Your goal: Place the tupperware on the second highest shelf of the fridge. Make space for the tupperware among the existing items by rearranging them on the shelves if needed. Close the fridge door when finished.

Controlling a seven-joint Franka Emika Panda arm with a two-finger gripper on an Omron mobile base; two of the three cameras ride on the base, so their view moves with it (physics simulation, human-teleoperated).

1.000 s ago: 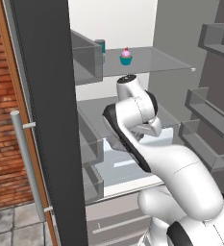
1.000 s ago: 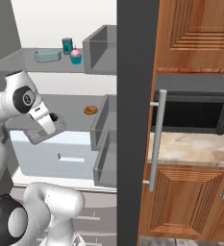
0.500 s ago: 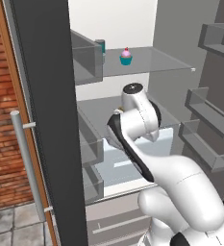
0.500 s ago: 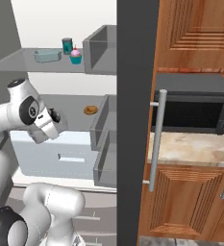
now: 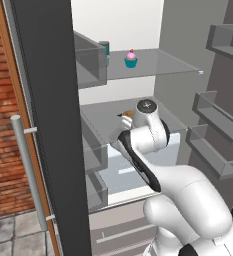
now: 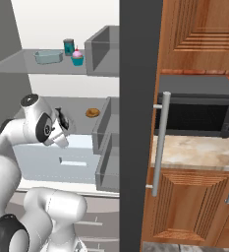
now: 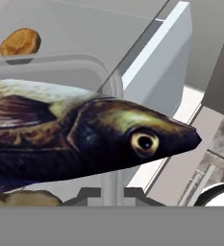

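fish (image 7: 84, 139): lying across the middle of the frame from the left edge, head pointing right, pale eye showing right of centre
tupperware (image 7: 60, 65): showing as a translucent grey rim arcing behind and above the fish, running down at centre
brown round piece (image 7: 20, 42): sitting at the upper left on the grey shelf (image 7: 99, 33)
brownish morsel (image 7: 22, 198): peeking out at the lower left, under the fish
finger tips (image 7: 87, 194): rising dark at bottom centre, close together
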